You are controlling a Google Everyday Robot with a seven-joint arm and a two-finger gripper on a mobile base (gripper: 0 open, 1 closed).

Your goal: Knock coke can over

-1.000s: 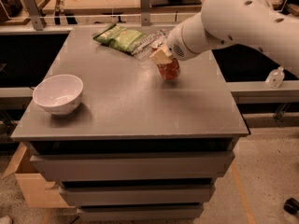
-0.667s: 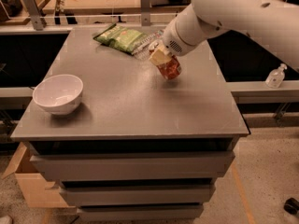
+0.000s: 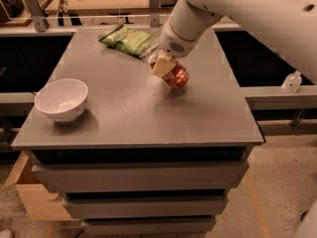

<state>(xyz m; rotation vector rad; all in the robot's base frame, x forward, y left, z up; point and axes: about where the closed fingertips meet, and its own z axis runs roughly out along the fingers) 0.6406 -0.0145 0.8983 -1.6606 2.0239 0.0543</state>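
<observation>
While the tabletop is viewed from above its front edge in the camera view, a grey table point(image 3: 124, 115) is noted, with stacked drawer fronts point(image 3: 138, 175) below the top.

- The coke can point(image 3: 177, 77) is found in the far half of the surface, right of centre and nearer the right edge than the left. It is tilted, not upright: its upper end is leaned toward the far-left corner and its red-orange body is angled down toward the front-right corner. Its lower end appears to be in contact with the surface.
- The gripper point(image 3: 162, 65) is placed against the upper end of the can and covers that end. A white arm point(image 3: 247, 14) is seen reaching in from the far-right corner. Whether the gripper is clamped on the can or only pressed against it cannot be told.
- A green snack bag point(image 3: 130, 39) is laid flat near the far edge, just beside the gripper on its left.
- A white bowl point(image 3: 62, 99) is set upright near the front-left corner, well apart from the can.
- A clear plastic bottle point(image 3: 291, 82) is seen off the table, on a ledge point(image 3: 277, 94) past the right edge.
- A cardboard box point(image 3: 29, 197) is seen on the floor below the front-left corner.
</observation>
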